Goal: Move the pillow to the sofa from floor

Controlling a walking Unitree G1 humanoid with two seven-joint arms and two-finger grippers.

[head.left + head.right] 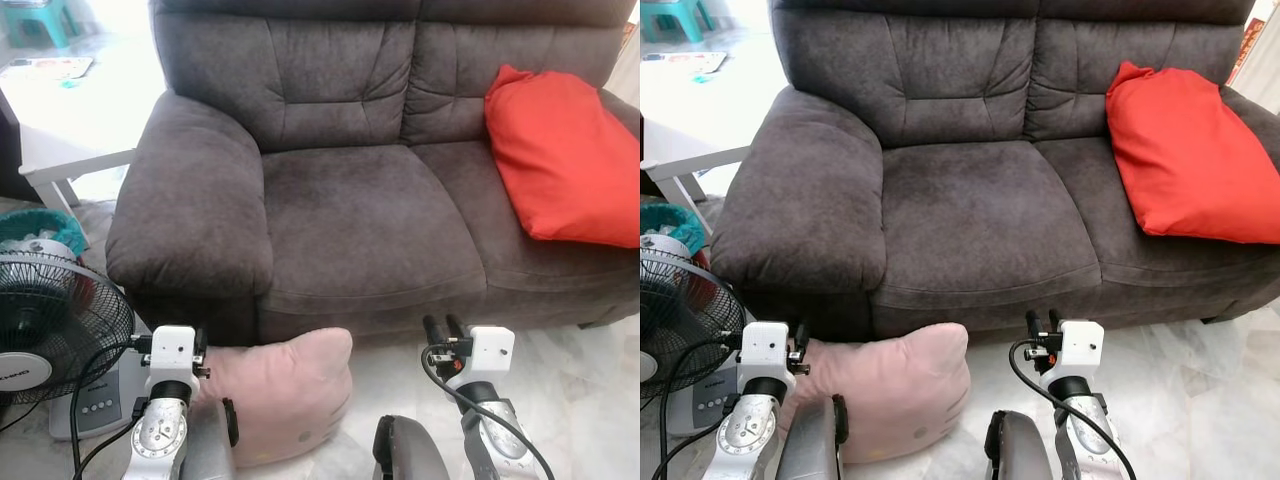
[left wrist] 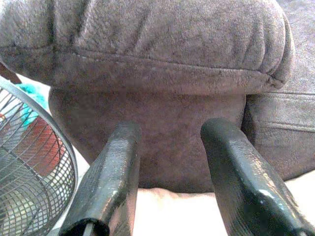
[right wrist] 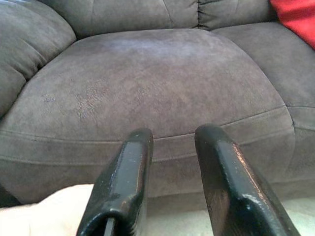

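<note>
A pale pink pillow (image 1: 285,400) lies on the floor against the front of the dark grey sofa (image 1: 350,215), below its left seat cushion. My left gripper (image 1: 200,343) hovers just above the pillow's left end, in front of the sofa's armrest (image 2: 147,44). Its fingers (image 2: 115,177) are open with nothing between them, and the pillow (image 2: 167,211) shows beneath them. My right gripper (image 1: 445,328) hangs to the right of the pillow and faces the seat cushion (image 3: 157,83). It is open too, and a corner of the pillow (image 3: 44,211) sits off to one side.
A red cushion (image 1: 565,160) leans on the sofa's right seat. A black floor fan (image 1: 50,330) on a white base stands at my left, behind it a teal basket (image 1: 40,225) and a white frame (image 1: 70,175). Pale marble floor (image 1: 580,390) lies at the right.
</note>
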